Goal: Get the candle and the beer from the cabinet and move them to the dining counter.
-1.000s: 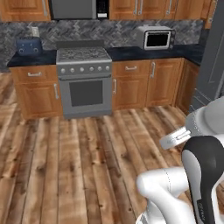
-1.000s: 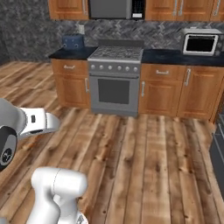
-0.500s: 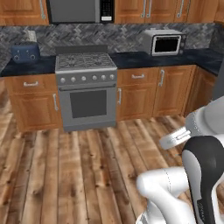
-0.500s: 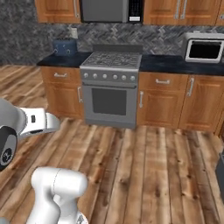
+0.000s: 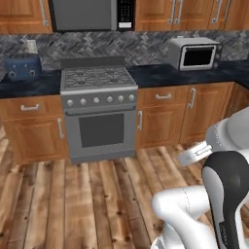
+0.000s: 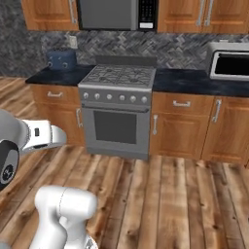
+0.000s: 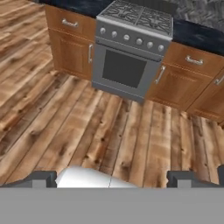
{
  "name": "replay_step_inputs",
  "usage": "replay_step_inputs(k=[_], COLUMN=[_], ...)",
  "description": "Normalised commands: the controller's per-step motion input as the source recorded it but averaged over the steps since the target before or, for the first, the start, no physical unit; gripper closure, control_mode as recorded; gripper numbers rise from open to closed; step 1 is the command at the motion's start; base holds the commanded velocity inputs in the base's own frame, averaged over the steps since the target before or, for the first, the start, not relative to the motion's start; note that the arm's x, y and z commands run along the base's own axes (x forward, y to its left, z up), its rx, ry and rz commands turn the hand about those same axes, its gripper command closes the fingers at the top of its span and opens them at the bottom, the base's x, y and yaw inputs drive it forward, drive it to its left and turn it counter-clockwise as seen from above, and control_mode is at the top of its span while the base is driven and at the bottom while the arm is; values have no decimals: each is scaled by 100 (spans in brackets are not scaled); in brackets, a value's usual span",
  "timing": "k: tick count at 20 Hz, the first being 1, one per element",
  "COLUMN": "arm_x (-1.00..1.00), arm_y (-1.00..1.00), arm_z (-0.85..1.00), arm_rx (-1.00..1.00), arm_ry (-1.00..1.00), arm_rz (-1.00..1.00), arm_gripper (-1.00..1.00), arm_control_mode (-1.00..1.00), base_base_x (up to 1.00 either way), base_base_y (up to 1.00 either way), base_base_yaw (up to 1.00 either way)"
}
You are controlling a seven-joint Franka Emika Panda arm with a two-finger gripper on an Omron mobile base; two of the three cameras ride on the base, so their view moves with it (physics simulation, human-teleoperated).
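My gripper (image 7: 111, 179) is open, its two dark fingertips (image 7: 41, 178) far apart with nothing between them, pointing down at the wood floor in front of the stove. The folded arm (image 5: 223, 194) sits low by the base. Brown wood wall cabinets with silver bar handles (image 5: 194, 12) (image 6: 209, 14) run along the top of the wall, all doors shut. I cannot tell which of them is the task's cabinet. The candle and the beer are hidden. The dining counter is out of view.
A steel stove (image 5: 97, 112) (image 6: 119, 112) (image 7: 131, 57) stands straight ahead under a microwave (image 5: 87, 14). A toaster oven (image 5: 194, 52) and a blue toaster (image 5: 22, 67) sit on the dark counter. Wood base cabinets (image 7: 70, 48) flank the stove. Open plank floor (image 7: 109, 131) lies between.
The base has driven toward the stove, so the whole kitchen wall looks larger and nearer. The arm and the open gripper keep the same pose.
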Motion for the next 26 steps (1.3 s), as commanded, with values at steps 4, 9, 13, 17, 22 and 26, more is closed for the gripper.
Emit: replay_step_inputs(k=[4, 9, 13, 17, 22, 26], arm_x=[0, 0, 0, 0, 0, 0], arm_y=[0, 0, 0, 0, 0, 0], arm_z=[0, 0, 0, 0, 0, 0], arm_rx=[0, 0, 0, 0, 0, 0], arm_ry=[0, 0, 0, 0, 0, 0], arm_rz=[0, 0, 0, 0, 0, 0], arm_gripper=[-100, -100, -100, -100, -100, -100], arm_control_mode=[100, 100, 100, 100, 100, 100], base_base_x=[93, 91, 80, 71, 62, 52], base_base_y=[7, 7, 8, 10, 12, 16], base_base_yaw=[0, -1, -15, -28, -36, -47])
